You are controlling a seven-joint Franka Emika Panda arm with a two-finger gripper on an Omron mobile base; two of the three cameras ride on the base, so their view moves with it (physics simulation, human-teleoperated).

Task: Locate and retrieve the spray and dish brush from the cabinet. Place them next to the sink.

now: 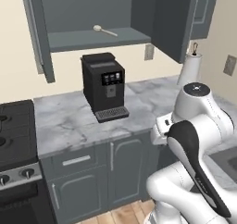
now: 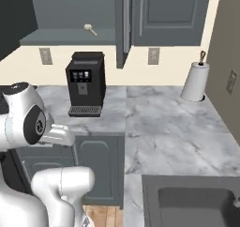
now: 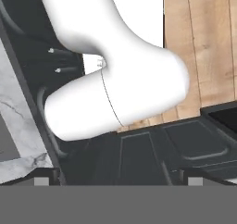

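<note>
The gripper (image 3: 118, 181) shows at the bottom of the hand view, where its two small finger tips (image 3: 42, 181) poke up just above the lower edge, one at the lower left and one at the lower right. They stand far apart, spread as wide as they go, with nothing between them and nothing touching either tip. Past them I see low dark cupboard doors (image 3: 148, 151) and, in the upper right, a wooden floor (image 3: 203, 42).

The dish brush (image 1: 104, 30) lies flat on the inner shelf of the cabinet (image 1: 97, 15), in the upper middle of the left base view. Its long axis runs across the shelf on a slant: the rounded pale head sits toward the upper left and the thin handle points down and to the right, toward the shelf's front edge. In the right base view the same brush (image 2: 90, 29) appears in the upper left, head up-left and handle angled down-right. The cabinet doors hang open on both sides.

Below the shelf a black coffee machine (image 1: 104, 85) stands upright on the marble counter (image 1: 65, 121). A white paper-towel roll (image 2: 195, 82) stands upright at the right of the right base view. The sink (image 2: 187, 202) occupies the lower right of that view, a dark basin set in the marble.
</note>
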